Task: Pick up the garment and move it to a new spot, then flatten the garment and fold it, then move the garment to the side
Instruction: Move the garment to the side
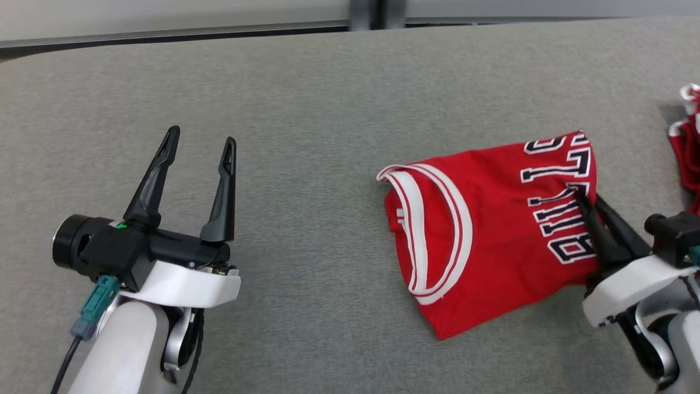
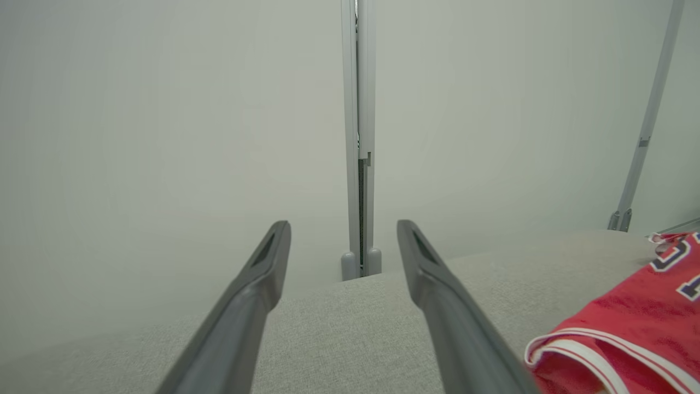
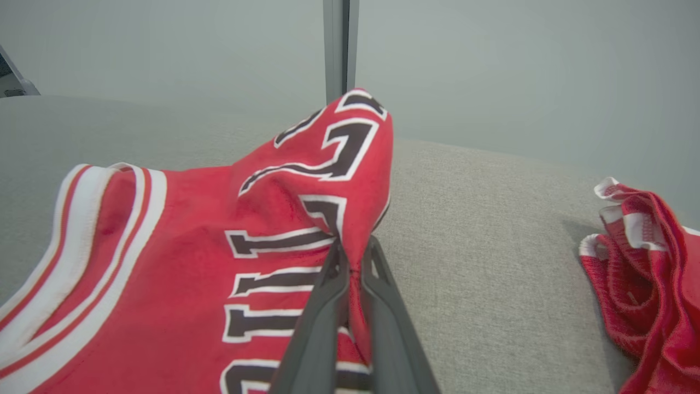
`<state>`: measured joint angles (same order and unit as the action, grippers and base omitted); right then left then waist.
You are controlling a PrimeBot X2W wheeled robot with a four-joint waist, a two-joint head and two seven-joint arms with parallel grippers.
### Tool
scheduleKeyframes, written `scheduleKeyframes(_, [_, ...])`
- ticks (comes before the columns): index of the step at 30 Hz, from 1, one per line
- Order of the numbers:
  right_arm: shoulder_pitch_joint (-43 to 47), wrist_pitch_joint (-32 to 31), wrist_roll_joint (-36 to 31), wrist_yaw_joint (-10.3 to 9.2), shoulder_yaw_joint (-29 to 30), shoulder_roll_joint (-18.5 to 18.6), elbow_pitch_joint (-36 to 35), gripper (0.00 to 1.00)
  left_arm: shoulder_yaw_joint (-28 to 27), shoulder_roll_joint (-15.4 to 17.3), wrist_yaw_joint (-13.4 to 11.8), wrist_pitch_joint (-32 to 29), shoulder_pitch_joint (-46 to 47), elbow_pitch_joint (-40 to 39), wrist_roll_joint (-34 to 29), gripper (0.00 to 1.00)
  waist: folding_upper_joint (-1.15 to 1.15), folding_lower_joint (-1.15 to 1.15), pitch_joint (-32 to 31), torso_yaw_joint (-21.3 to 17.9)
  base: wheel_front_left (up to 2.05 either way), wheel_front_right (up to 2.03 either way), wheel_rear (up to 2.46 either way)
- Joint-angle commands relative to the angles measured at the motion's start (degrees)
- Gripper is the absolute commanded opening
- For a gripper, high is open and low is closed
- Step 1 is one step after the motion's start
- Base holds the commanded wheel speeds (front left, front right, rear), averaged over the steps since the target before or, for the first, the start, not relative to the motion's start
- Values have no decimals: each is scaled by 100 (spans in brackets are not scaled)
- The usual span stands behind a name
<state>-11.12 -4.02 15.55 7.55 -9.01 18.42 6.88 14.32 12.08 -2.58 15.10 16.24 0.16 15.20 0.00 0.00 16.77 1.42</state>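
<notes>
1. On the grey table [image 1: 306, 98] lies a folded red garment [image 1: 481, 235] with white trim and dark lettering.
2. At the garment's right edge, my right gripper [image 1: 579, 192] is closed on a raised fold of its cloth.
3. Well left of the garment, my left gripper [image 1: 202, 138] hovers — jaws spread, holding nothing.
4. Right of the garment, and apart from it, lies a crumpled red cloth [image 1: 690, 142].

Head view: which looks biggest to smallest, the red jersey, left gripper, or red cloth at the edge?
1. red jersey
2. left gripper, nearer the camera
3. red cloth, cut off by the edge, so unsure
</notes>
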Motion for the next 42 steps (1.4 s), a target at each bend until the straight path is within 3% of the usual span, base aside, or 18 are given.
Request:
scheduleKeyframes(1, [-200, 77, 20, -13, -9, 114, 33, 0, 11, 56, 32, -7, 160, -50, -59, 100, 0, 0, 399, -677, 0, 0, 0])
scheduleKeyframes(10, [-1169, 160, 108, -13, 456, 938, 155, 0, 186, 211, 136, -252, 536, -402, -223, 100, 0, 0, 985, -1328, 0, 0, 0])
scheduleKeyframes(17, [-1603, 111, 337, -12, 1586, 1637, 519, 0, 340, 261, 208, -393, 880, -633, -327, 100, 0, 0, 1467, -1292, 0, 0, 0])
scheduleKeyframes(25, [-2175, 187, 439, -12, 2461, 1728, 1471, 0, 410, 318, 293, -438, 1245, -778, -413, 100, 0, 0, 2014, -1078, 0, 0, 0])
scheduleKeyframes(28, [-2340, 124, 404, -12, 2633, 1609, 1982, 100, 420, 345, 305, -426, 1311, -782, -414, 100, 0, 0, 2114, -1027, 0, 0, 0])
scheduleKeyframes(34, [-2408, 629, 329, -12, 2783, 1301, 2578, 100, 413, 393, 294, -380, 1274, -667, -370, 100, 0, 0, 2002, -1018, 0, 0, 0])
scheduleKeyframes(42, [-1814, 1661, 324, -12, 2490, 530, 2097, 100, 213, 356, 102, -276, 791, -488, -109, 100, 0, 0, 1383, -1123, 0, 0, 0])
